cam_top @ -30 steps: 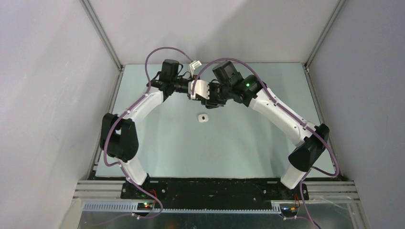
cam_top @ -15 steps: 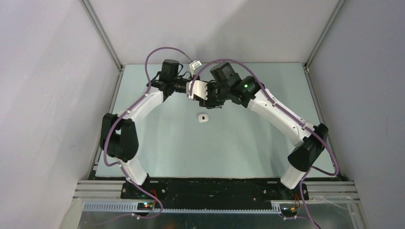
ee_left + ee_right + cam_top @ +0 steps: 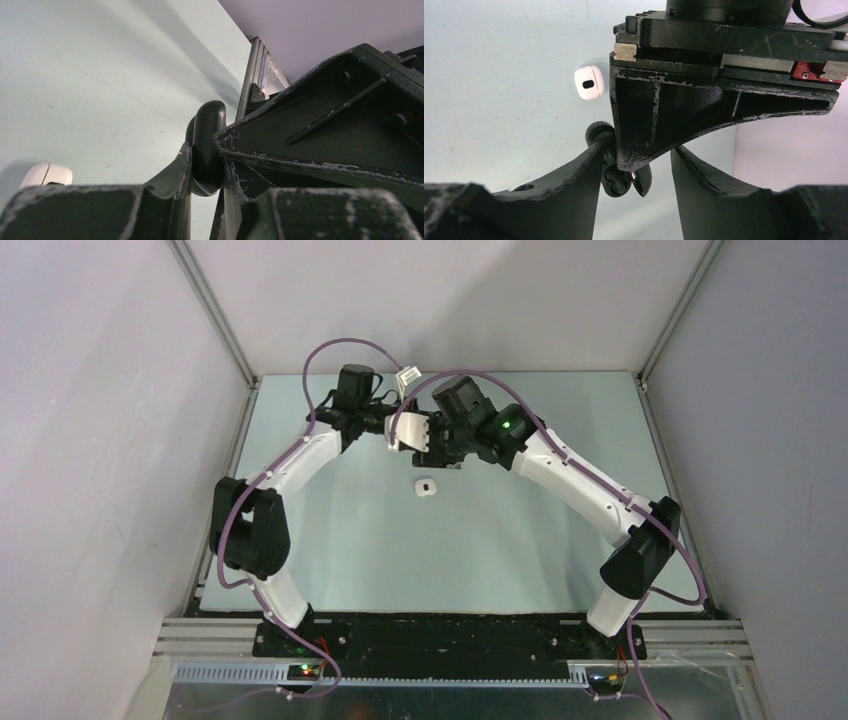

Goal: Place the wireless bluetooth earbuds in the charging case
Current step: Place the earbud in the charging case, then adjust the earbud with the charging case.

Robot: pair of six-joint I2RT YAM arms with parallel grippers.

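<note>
The left gripper (image 3: 206,167) is clenched on a black case (image 3: 207,135) over the far middle of the table (image 3: 520,530). The right gripper (image 3: 636,152) has its jaws apart around the tip of the left one. There, what looks like a black earbud (image 3: 616,184) shows just beside its finger, and a white case (image 3: 425,487) lies on the table nearby.

Overhead rear view, close wrist views, shared table (image 3: 500,540)

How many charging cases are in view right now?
2. One white case lies alone on the table. One black case is clamped in the left gripper. Others may be hidden from view.
</note>
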